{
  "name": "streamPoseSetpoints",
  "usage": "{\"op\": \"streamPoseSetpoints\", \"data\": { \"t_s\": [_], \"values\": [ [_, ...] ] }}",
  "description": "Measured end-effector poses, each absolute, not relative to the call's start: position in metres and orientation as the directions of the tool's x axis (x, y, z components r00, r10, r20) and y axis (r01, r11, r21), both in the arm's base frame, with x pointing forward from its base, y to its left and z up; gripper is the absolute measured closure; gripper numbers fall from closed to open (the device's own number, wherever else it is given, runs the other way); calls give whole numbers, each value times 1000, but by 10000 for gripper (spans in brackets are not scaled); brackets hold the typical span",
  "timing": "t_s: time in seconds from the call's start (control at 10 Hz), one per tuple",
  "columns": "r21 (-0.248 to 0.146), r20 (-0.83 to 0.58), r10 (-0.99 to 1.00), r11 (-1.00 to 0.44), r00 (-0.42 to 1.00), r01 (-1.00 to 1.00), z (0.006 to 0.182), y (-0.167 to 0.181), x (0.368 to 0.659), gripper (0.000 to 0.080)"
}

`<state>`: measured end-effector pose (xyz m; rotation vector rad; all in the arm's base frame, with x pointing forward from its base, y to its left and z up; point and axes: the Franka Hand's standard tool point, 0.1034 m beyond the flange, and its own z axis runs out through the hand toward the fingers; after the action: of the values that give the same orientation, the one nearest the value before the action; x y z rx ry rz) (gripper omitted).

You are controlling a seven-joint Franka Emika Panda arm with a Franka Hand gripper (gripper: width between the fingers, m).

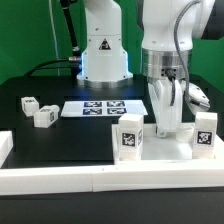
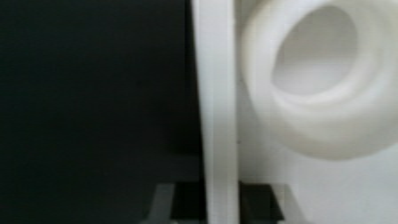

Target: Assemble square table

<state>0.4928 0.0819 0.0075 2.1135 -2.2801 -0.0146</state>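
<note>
Gripping with the closed tool (image 1: 165, 128) the thin raised rim (image 2: 214, 100) of the square table panel (image 1: 170, 152), lying flat on the bench (image 1: 40, 140) beside a border bar (image 1: 100, 185); likely light, stiff, slick plastic, best pinched there.

Upright legs (image 1: 130, 137) flank end effector (image 1: 167, 128), black worktop (image 1: 70, 135) nr marker board (image 1: 100, 108) open

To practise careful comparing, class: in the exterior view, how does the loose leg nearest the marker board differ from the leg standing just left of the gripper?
The loose leg lies on the black table, apart from the white panel; the standing leg is upright on that panel. The loose leg shows smaller, the standing leg larger. Both are white with black-and-white tags.
</note>
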Motion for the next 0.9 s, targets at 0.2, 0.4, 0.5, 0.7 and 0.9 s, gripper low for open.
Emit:
{"op": "streamPoseSetpoints", "data": {
  "t_s": [0.2,0.4,0.5,0.7,0.9],
  "values": [
    [29,17,-997,74,-73,-997,8,82,493,729],
    [22,18,-999,48,-48,-999,8,81,493,729],
    [-28,37,-999,-33,32,-999,10,68,486,730],
    [-90,97,-987,-133,125,-987,9,42,470,734],
    [-87,151,-935,-336,321,-938,9,17,465,736]
  ]
}}
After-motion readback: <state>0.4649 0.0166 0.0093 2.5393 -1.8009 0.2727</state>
